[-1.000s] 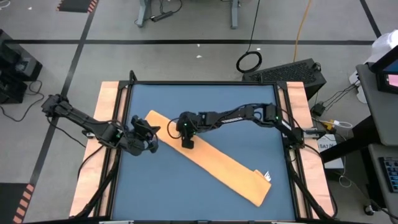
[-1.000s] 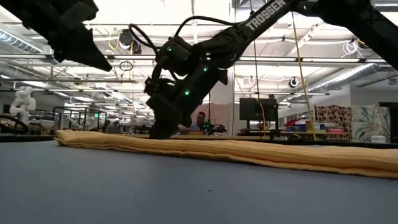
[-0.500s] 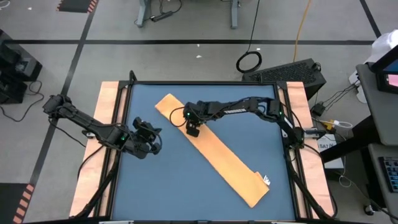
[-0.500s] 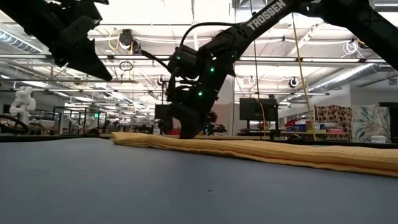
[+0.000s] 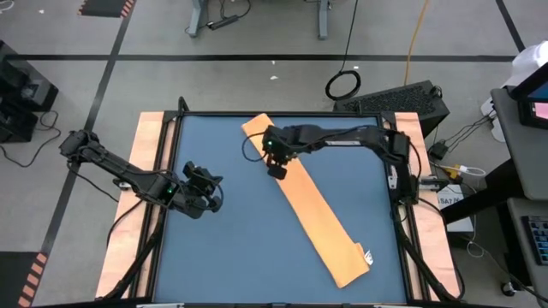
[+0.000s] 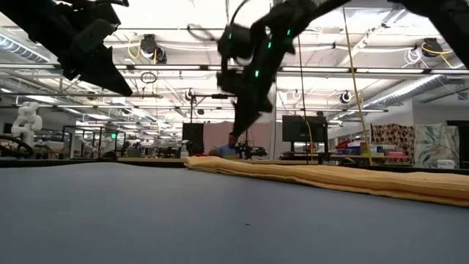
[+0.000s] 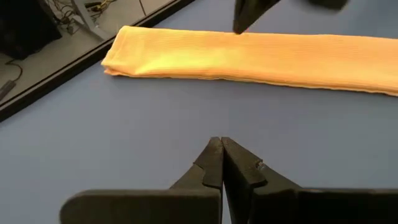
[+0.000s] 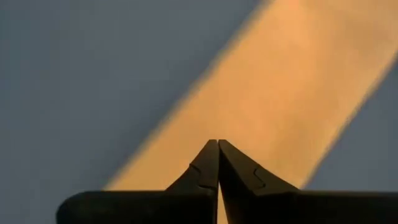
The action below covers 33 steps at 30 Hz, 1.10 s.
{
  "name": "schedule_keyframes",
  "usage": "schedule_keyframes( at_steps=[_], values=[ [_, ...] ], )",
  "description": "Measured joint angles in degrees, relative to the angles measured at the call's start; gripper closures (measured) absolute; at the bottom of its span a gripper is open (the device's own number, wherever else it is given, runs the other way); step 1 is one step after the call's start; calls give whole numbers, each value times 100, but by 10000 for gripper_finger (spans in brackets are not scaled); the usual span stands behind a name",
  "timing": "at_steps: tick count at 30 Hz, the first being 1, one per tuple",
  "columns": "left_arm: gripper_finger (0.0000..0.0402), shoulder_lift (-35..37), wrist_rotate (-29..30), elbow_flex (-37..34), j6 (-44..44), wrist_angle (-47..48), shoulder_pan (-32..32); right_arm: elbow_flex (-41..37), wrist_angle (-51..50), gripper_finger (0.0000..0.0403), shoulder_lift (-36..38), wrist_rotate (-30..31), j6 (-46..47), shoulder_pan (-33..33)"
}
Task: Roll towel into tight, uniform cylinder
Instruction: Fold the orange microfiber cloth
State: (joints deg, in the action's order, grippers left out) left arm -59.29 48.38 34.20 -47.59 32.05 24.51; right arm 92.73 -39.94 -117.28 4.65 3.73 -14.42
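The orange-yellow towel (image 5: 308, 201) lies flat on the blue table as a long folded strip. It runs slantwise from the far middle (image 5: 257, 124) to the near right, where a small white tag (image 5: 368, 254) shows. My right gripper (image 5: 276, 169) is shut and hangs above the strip's far part; the low view shows its tips (image 6: 240, 134) clear of the cloth (image 6: 330, 178). My left gripper (image 5: 211, 193) is shut above bare table, left of the towel (image 7: 249, 53).
The blue table top (image 5: 231, 248) is bare to the left of and nearer than the towel. Wooden rails (image 5: 150, 162) and a black frame run along the table's left and right sides. A person sits in the room far behind the table (image 6: 233, 147).
My right gripper, shut and down on the towel, went toward the far and right edges, swinging the strip's far end from the left-middle toward the far edge while the tagged near end nearly stayed. Then it rose off the cloth and tipped more steeply down.
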Motion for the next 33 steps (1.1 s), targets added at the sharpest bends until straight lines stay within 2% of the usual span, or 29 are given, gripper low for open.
schedule_keyframes(
  at_steps=[5, 8, 11, 19, 23, 27, 30, 33],
  values=[
    [398, 2, 30, -64, -2, -46, 0, -4, -1004, 403, 667, -117, 122, 412],
    [398, 0, 98, -216, 1, -97, -123, -4, -1871, 403, 965, 127, 518, 871],
    [398, -75, -221, -251, 38, -300, -453, -231, -2300, 403, 1165, 430, 950, 1435],
    [398, -140, -494, -242, 1047, -1828, -1141, -1492, -2265, 403, 1898, 1280, 2741, 2820],
    [390, -145, -1114, -240, 1174, -2251, -1840, -1922, -2157, 403, 2189, 1623, 3775, 3314],
    [371, -175, -1852, -240, 1061, -2293, -2593, -2184, -1932, 403, 2337, 2502, 4191, 3690],
    [354, -208, -1902, -243, 1059, -2239, -2988, -2366, -1914, 403, 2383, 3416, 4403, 3769],
    [335, -225, -1889, -241, 1039, -2263, -3265, -2677, -1566, 403, 2383, 3891, 4300, 3689]
  ],
)
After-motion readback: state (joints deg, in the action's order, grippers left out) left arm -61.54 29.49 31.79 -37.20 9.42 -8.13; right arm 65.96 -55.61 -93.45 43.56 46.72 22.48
